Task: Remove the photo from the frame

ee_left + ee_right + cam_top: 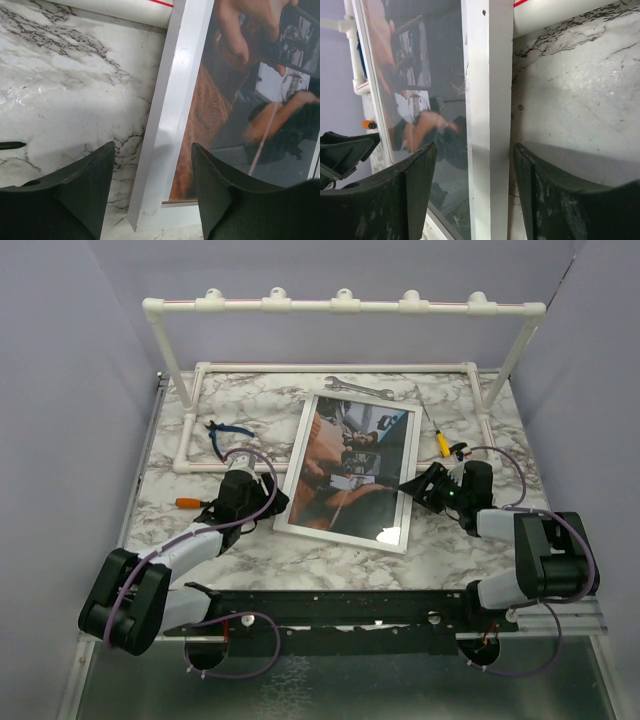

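The frame [340,540] lay flat and glass-up on the marble tabletop [250,400], turned a little off square, with the photo [350,465] behind the glass. The frame was not yet opened. Its back faced down and out of sight, so no clips or backing could be seen.

The left gripper [272,502] sat at the frame's left long edge, by the near corner. Its wrist view showed the jaws standing wide, one finger [90,190] over bare marble and the other over the glass. The white border ran between them, with a gap on the outer side. The right gripper [408,486] mirrored this on the opposite long edge, its jaws likewise apart and straddling the border. Whether either inner finger touched the glass could not be told. Neither gripper held anything.

The step in hand looked like the first one: taking the frame by both long sides. The next move would call for both jaws to close evenly on the border, then lift and turn the frame over together to expose the back. An uneven squeeze or lift could skid the frame across the smooth marble or twist it. A wrench [358,387], pliers [228,432] and a screwdriver [441,440] lay near the frame's far end and should be kept clear of the swing.
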Robot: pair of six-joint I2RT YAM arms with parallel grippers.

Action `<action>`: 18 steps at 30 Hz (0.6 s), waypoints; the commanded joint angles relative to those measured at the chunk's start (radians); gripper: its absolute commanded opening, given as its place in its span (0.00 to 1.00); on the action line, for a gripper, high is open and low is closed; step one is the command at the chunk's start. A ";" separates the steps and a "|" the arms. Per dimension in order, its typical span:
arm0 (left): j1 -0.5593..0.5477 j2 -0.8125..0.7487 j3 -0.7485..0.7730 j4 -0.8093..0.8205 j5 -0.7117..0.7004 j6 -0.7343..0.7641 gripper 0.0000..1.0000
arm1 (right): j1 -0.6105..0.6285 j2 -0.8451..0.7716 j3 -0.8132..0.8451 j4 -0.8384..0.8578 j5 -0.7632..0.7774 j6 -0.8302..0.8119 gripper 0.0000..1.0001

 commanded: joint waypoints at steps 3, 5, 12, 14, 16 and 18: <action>-0.005 0.041 0.023 0.087 0.052 0.023 0.61 | -0.015 0.056 -0.024 0.133 -0.090 0.028 0.61; -0.004 0.051 0.014 0.107 0.062 0.022 0.60 | -0.015 0.070 -0.028 0.144 -0.099 0.026 0.61; -0.004 0.078 0.000 0.155 0.098 0.012 0.48 | -0.043 0.153 -0.033 0.227 -0.164 0.051 0.62; -0.005 0.085 0.001 0.159 0.101 0.013 0.45 | -0.045 0.168 -0.034 0.261 -0.196 0.066 0.57; -0.005 0.092 0.002 0.160 0.100 0.014 0.43 | -0.047 0.171 -0.033 0.279 -0.218 0.074 0.48; -0.005 0.096 0.001 0.161 0.094 0.015 0.40 | -0.047 0.158 -0.031 0.279 -0.235 0.069 0.41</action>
